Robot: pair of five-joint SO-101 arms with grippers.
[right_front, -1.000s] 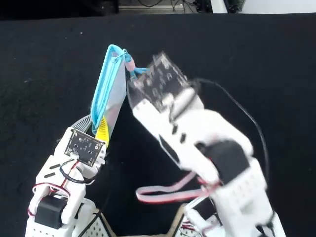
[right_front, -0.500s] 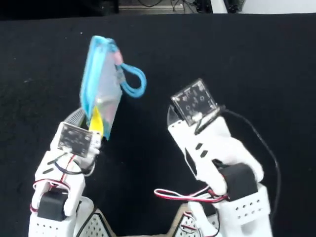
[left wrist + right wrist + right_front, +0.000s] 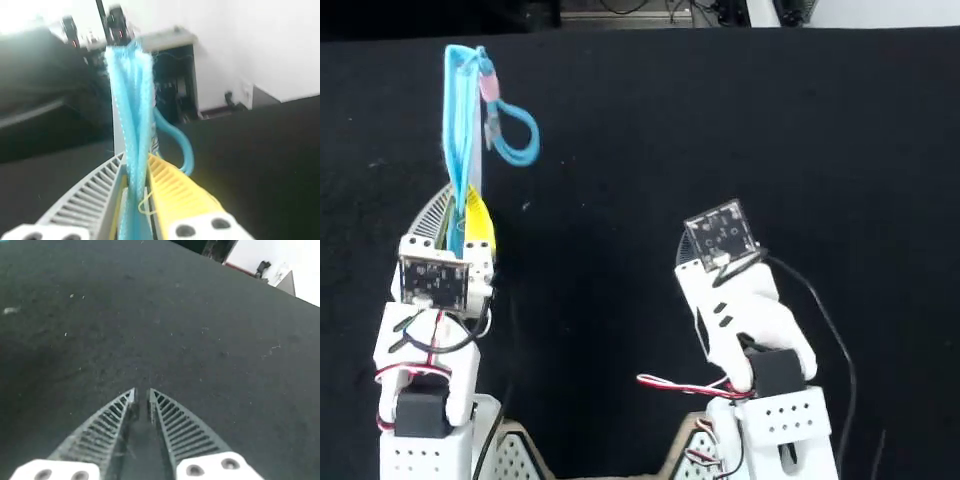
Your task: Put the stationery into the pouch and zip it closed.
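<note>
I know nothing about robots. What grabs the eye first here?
A light blue fabric pouch with a blue loop strap stands out against the black table. It is held edge-on by the left gripper, which is clamped on one end. The right gripper sits apart over bare table, fingers nearly together, holding nothing.

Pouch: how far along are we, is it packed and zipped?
Apparently done: the pouch looks flat, edges together, though I cannot confirm the zip's end. In hand: the left gripper clamps its lower end, held up. The right gripper is shut, empty. Left: verify closure, set it down.
</note>
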